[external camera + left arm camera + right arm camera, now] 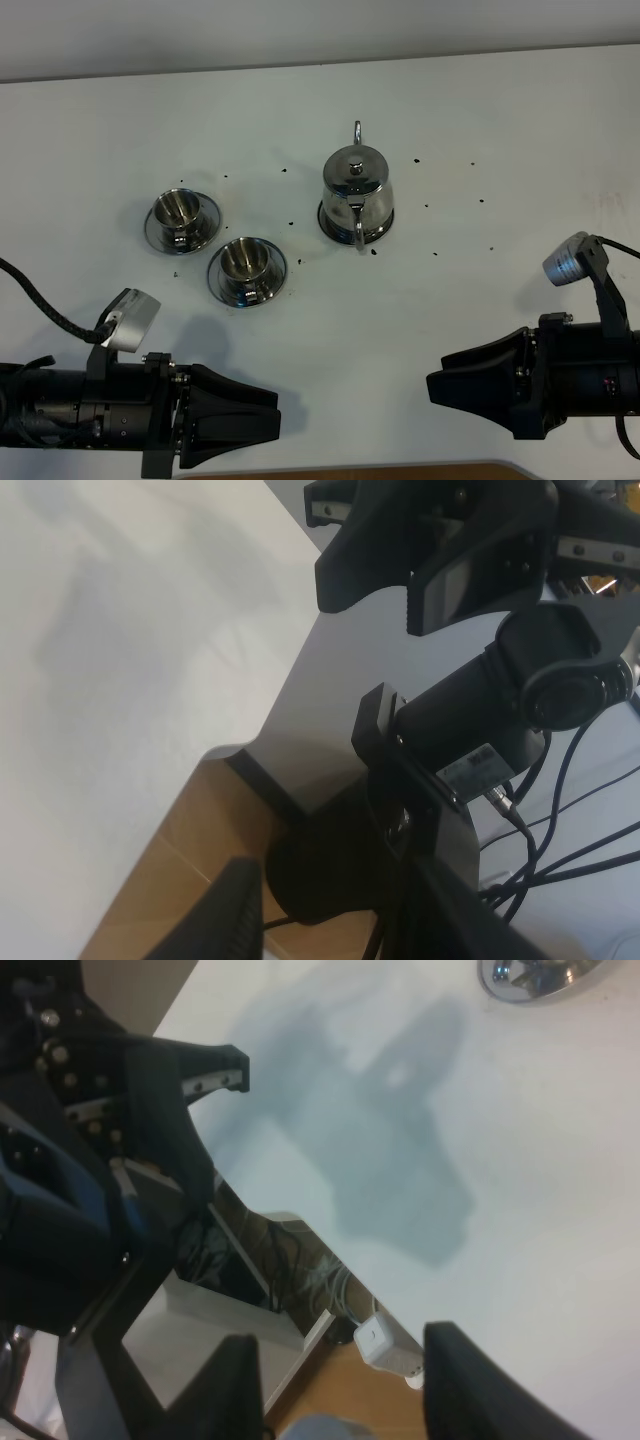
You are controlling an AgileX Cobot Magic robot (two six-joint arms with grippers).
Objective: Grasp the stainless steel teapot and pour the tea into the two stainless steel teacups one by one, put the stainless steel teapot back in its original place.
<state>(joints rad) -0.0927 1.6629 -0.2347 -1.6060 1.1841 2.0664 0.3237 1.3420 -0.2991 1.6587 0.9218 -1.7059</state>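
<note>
The stainless steel teapot stands upright on its round steel saucer at the table's middle back, with its loop handle toward the front. The two stainless steel teacups stand on their saucers to its left, one farther left and one nearer the front. My left gripper is low at the front left, open and empty, far from the cups. My right gripper is at the front right, open and empty, well short of the teapot. The right wrist view shows its two fingers apart and a steel saucer's edge.
Small dark specks are scattered on the white table around the teapot. The table's front edge runs just under both grippers. The left wrist view shows the right arm, cables and the table edge.
</note>
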